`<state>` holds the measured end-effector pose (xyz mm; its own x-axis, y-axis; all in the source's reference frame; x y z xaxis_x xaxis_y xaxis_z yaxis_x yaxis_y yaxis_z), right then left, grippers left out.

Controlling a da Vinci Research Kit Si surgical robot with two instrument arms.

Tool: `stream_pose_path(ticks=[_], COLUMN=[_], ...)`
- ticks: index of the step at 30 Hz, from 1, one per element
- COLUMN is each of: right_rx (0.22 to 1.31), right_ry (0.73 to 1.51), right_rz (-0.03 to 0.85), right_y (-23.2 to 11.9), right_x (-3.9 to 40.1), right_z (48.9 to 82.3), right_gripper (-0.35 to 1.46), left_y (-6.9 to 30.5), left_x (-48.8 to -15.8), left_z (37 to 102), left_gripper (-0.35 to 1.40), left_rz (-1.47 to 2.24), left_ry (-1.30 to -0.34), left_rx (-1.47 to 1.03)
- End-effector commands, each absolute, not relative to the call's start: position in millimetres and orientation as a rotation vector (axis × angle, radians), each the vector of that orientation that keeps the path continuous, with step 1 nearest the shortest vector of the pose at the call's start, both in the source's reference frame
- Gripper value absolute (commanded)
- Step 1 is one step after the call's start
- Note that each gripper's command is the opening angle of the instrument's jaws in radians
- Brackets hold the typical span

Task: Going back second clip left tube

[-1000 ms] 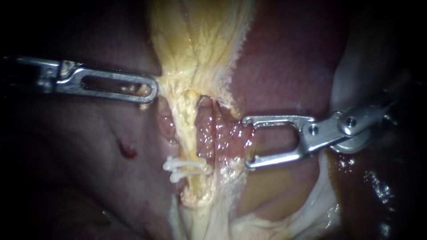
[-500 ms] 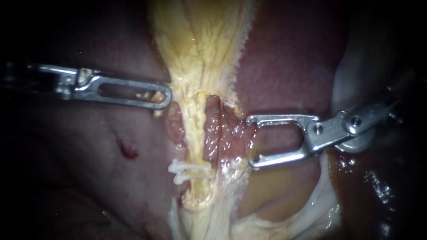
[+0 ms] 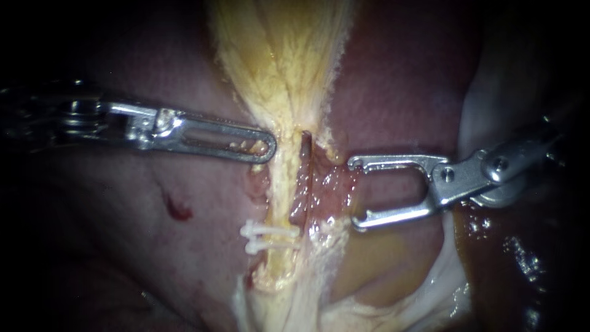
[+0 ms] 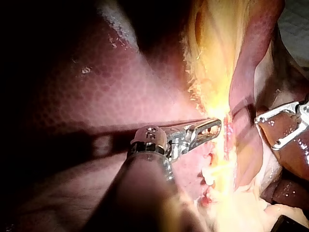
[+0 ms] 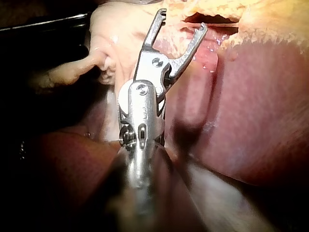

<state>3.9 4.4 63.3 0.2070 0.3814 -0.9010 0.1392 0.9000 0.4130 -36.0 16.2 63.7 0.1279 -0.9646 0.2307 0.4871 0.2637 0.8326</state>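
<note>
The left tube (image 3: pixel 281 184) is a pale yellow strand running down the middle, with two white clips (image 3: pixel 270 237) across it low down. My left instrument (image 3: pixel 261 147) lies level, its slotted jaws shut on the edge of the yellow tissue just left of the tube, above the clips. In the left wrist view those jaws (image 4: pixel 212 128) meet the same bright yellow strand. My right instrument (image 3: pixel 355 193) stands to the right of the pink tissue with its jaws wide open and nothing between them. The right wrist view shows the same open jaws (image 5: pixel 182 19), empty.
Dark red liver (image 3: pixel 153 246) lies to the left, with a small red spot (image 3: pixel 177 209). The yellow gallbladder neck (image 3: pixel 283 55) fans out above. Glistening pink tissue (image 3: pixel 319 184) sits between the tube and my right instrument. Pale whitish tissue (image 3: pixel 442 276) lies lower right.
My left instrument has moved right with the tissue edge, so the yellow strand has narrowed and the clips have shifted slightly right. My right instrument has drawn back a little to the right, still open.
</note>
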Motion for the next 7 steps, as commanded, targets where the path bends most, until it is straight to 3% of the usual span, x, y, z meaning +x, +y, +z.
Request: stream_pose_path(ticks=[1,7], right_rx=[0.451,0.451], right_ry=[1.367,1.367], right_rz=[0.173,0.173], right_y=[4.4,4.4], right_x=[3.9,3.9], right_z=[63.3,63.2], right_gripper=[0.5,0.5], left_y=[16.2,16.2], left_x=[-36.0,-35.9], left_z=[63.8,63.8], left_gripper=[-0.35,-0.35], left_rz=[-1.18,-1.18], left_ry=[-0.889,-0.889], left_rx=[0.671,0.672])
